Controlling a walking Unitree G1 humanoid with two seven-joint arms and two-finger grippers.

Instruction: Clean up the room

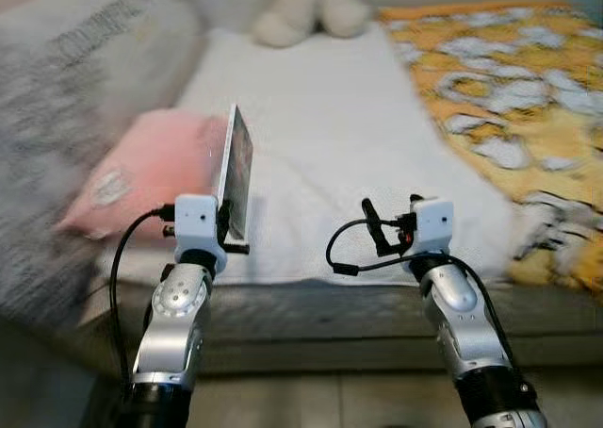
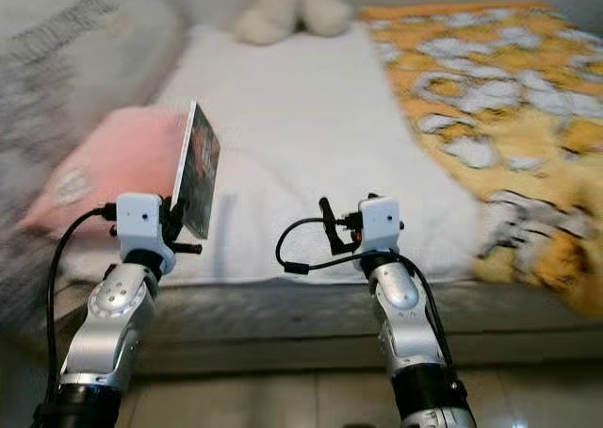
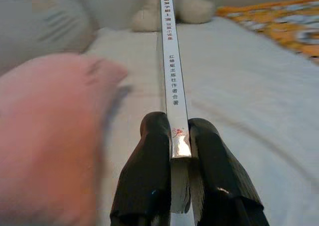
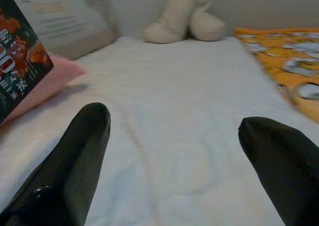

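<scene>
Book first: we see a thin dark-covered paperback book (image 1: 236, 169) with a white spine held upright in the air, pinched at its lower edge between the two black fingers (image 3: 147, 176) of our left gripper (image 3: 179, 151). In the left wrist view the fingers press flat against both covers, and the spine with its printed characters runs straight away toward 12 o'clock. In the head views the book rises above the white camera block of the left arm, just above the near edge of the white-sheeted bed (image 1: 330, 145), at about 9 o'clock from the centre of the scene.

At roughly 9 o'clock of the book lies a soft pink pillow (image 1: 141, 169), just beside it; we cannot tell whether they touch. A grey patterned cushion or blanket (image 1: 66, 60) lies beyond the pillow, blurred.

Our right gripper (image 4: 174, 131) is held over the near edge of the bed at about 3 o'clock of the book, well apart from it, its fingers spread wide with nothing between them.

At 12 o'clock on the bed sits a cream plush toy (image 1: 306, 8). An orange and white patterned blanket (image 1: 513, 89) covers the bed toward 2 o'clock
</scene>
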